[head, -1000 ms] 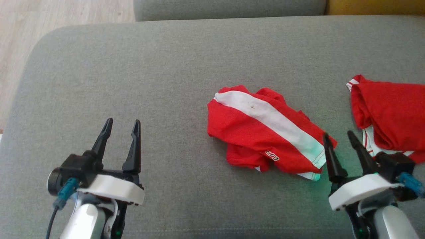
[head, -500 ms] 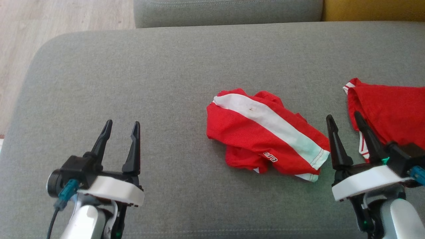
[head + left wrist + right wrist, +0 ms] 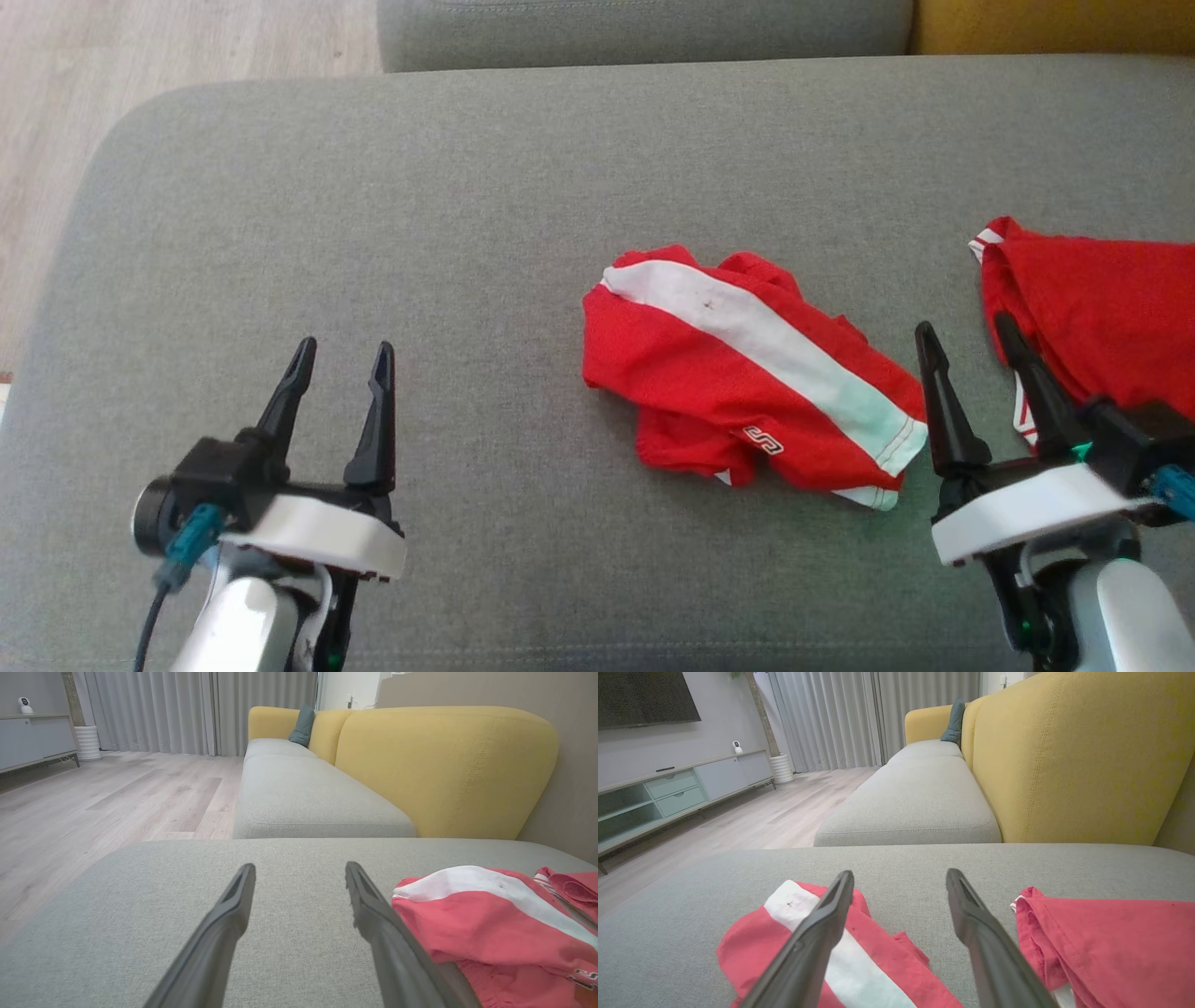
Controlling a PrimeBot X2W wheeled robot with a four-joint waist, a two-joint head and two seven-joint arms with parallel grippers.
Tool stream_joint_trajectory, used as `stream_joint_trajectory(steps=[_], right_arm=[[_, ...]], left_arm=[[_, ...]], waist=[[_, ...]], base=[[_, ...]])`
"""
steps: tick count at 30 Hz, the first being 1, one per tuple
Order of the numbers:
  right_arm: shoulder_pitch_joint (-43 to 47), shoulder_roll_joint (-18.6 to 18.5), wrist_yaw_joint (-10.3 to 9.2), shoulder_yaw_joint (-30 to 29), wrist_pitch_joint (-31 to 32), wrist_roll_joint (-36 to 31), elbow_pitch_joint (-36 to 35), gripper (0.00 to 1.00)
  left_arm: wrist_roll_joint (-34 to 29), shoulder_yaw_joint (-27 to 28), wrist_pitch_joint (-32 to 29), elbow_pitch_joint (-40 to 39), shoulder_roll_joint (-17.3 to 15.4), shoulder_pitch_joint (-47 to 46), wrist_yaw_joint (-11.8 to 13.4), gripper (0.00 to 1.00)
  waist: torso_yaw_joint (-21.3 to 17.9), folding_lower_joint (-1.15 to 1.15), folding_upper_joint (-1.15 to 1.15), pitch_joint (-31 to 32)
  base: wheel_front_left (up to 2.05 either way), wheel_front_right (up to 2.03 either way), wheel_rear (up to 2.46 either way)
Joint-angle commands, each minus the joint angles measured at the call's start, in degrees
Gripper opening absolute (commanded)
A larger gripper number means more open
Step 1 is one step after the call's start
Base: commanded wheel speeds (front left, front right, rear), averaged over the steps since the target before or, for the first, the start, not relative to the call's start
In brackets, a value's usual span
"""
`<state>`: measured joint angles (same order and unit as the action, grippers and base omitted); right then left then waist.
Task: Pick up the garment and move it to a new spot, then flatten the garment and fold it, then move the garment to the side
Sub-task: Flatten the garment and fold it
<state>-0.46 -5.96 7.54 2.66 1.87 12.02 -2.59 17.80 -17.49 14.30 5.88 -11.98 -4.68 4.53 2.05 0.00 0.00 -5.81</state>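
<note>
Red striped garment [image 3: 747,373] lay slantwise just left of the nearer right gripper [image 3: 963,324], whose fingers stood apart, empty.

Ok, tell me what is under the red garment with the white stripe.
The striped garment lies crumpled on the grey sofa cushion, which shows all round it. Its own red folds stick out beneath its near edge. Whatever lies under its middle is covered.

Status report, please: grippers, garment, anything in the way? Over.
Left gripper open, empty, over grey fabric cushion. Right gripper open, empty, between two garments. Crumpled red white-striped garment not gripped. Second red garment close right, apart.
</note>
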Motion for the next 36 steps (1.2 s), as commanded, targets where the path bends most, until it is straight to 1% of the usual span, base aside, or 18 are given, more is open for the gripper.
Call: stream_joint_trajectory(steps=[1, 5, 7, 9, 13, 17, 20, 24, 27, 33, 34, 35, 36], right_arm=[[-0.8, 0.0, -0.05, 1.1, 0.1, -0.2, -2.1, 1.0], [-0.8, 0.1, -0.05, 1.1, 0.1, -0.1, -2.1, 1.0], [-0.9, 0.1, -0.05, 1.2, 0.2, -0.1, -2.3, 1.0], [-1.2, 0.0, -0.05, 1.3, 0.3, -0.2, -2.5, 1.0], [-1.9, -0.3, -0.05, 1.7, 0.5, -0.2, -2.7, 1.0], [-2.8, -0.3, -0.05, 2.5, 0.5, -0.1, -2.5, 1.0], [-3.3, -0.1, -0.05, 3.1, 0.3, 0.1, -2.2, 1.0], [-3.4, 0.2, -0.05, 3.1, -0.1, 0.2, -1.6, 1.0], [-3.3, 0.2, -0.05, 2.8, -0.3, 0.3, -1.3, 1.0], [-3.7, 0.3, -0.05, 2.8, -0.4, 0.6, -1.1, 1.0], [-3.8, 0.4, -0.05, 2.8, -0.4, 0.6, -1.1, 1.0], [-3.9, 0.4, -0.05, 2.8, -0.5, 0.7, -1.1, 1.0], [-4.0, 0.3, -0.05, 2.8, -0.5, 0.8, -1.1, 1.0]], left_arm=[[0.1, 2.2, 0.6, -1.5, -1.0, -1.6, 0.3, 1.0], [0.1, 1.7, 0.5, -1.5, -0.9, -2.1, 0.0, 1.0], [0.3, 0.8, -0.1, -1.3, -0.6, -3.2, -0.8, 1.0], [0.4, -0.7, -1.0, -0.8, -0.1, -5.5, -2.2, 1.0], [0.4, -4.9, -4.6, 2.1, 2.4, -12.4, -5.8, 1.0], [2.2, -8.1, -9.4, 8.7, 5.5, -19.6, -8.7, 1.0], [4.5, -9.7, -13.2, 16.2, 6.8, -23.8, -10.1, 1.0], [7.2, -10.3, -17.0, 25.7, 7.7, -27.8, -10.7, 1.0], [8.8, -10.3, -19.2, 31.4, 8.1, -30.0, -10.9, 1.0], [12.5, -10.5, -22.3, 39.0, 8.8, -33.1, -11.2, 1.0], [13.0, -10.9, -22.6, 39.8, 8.9, -33.4, -11.3, 0.62], [13.6, -11.3, -22.6, 40.5, 8.9, -33.6, -11.4, 0.38], [14.0, -11.8, -22.4, 40.9, 9.0, -33.8, -11.5, 0.0]], waist=[[0.0, 0.0, 0.0, -0.1], [-0.1, 0.0, 0.0, -0.3], [-0.2, 0.0, 0.0, -0.9], [-0.5, 0.0, 0.0, -1.7], [-1.5, 0.0, 0.0, -3.2], [-3.4, 0.0, 0.0, -4.7], [-5.1, 0.0, 0.0, -5.5], [-6.8, 0.0, 0.0, -6.2], [-7.3, 0.0, 0.0, -6.6], [-7.8, 0.0, 0.0, -7.3], [-7.9, 0.0, 0.0, -7.4], [-8.0, 0.0, 0.0, -7.4], [-8.0, 0.0, 0.0, -7.5]], base=[[0.0, 0.0, 0.0], [0.0, 0.0, 0.0], [0.0, 0.0, 0.0], [0.0, 0.0, 0.0], [0.0, 0.0, 0.0], [0.0, 0.0, 0.0], [0.0, 0.0, 0.0], [0.0, 0.0, 0.0], [0.0, 0.0, 0.0], [0.0, 0.0, 0.0], [0.0, 0.0, 0.0], [0.0, 0.0, 0.0], [0.0, 0.0, 0.0]])
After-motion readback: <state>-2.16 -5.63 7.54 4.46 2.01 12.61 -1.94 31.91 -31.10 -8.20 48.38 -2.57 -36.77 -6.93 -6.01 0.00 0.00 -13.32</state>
